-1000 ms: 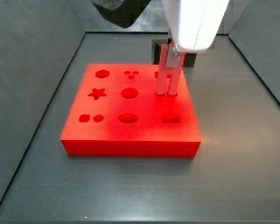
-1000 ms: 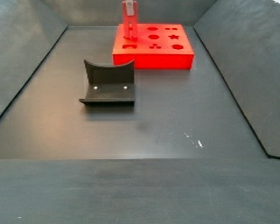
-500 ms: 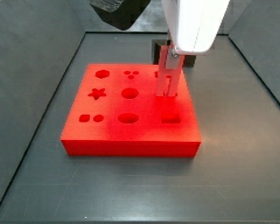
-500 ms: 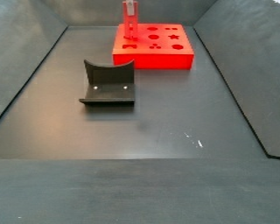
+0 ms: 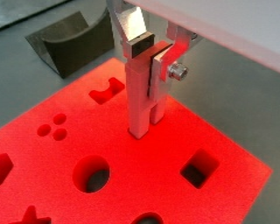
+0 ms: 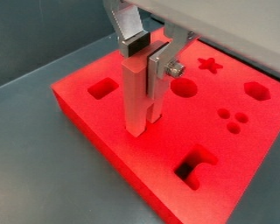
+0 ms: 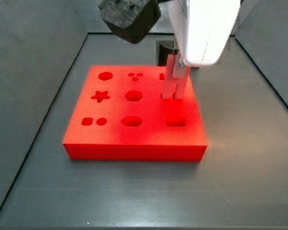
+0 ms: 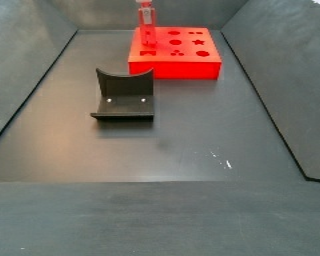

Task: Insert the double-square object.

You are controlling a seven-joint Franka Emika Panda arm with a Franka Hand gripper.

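Observation:
The double-square object (image 5: 140,101) is a slim, straight red-pink peg with a split lower end. My gripper (image 5: 150,63) is shut on its upper part and holds it upright, as both wrist views show (image 6: 149,57). The peg (image 6: 136,101) has its lower end at the top face of the big red block (image 5: 241,197), between the block's shaped holes. I cannot tell whether the end sits in a hole. In a side view the gripper (image 7: 173,70) and the peg (image 7: 171,88) stand over the block's (image 7: 111,135) right half. In a side view they (image 8: 145,8) show small at the block's (image 8: 176,68) left.
The fixture (image 8: 123,97), a dark grey curved holder, stands on the dark floor in front of the block; it also shows in a wrist view (image 5: 66,44). Grey walls enclose the floor (image 8: 163,180).
My gripper with the peg has come down a little over the block. The block and the fixture have not moved.

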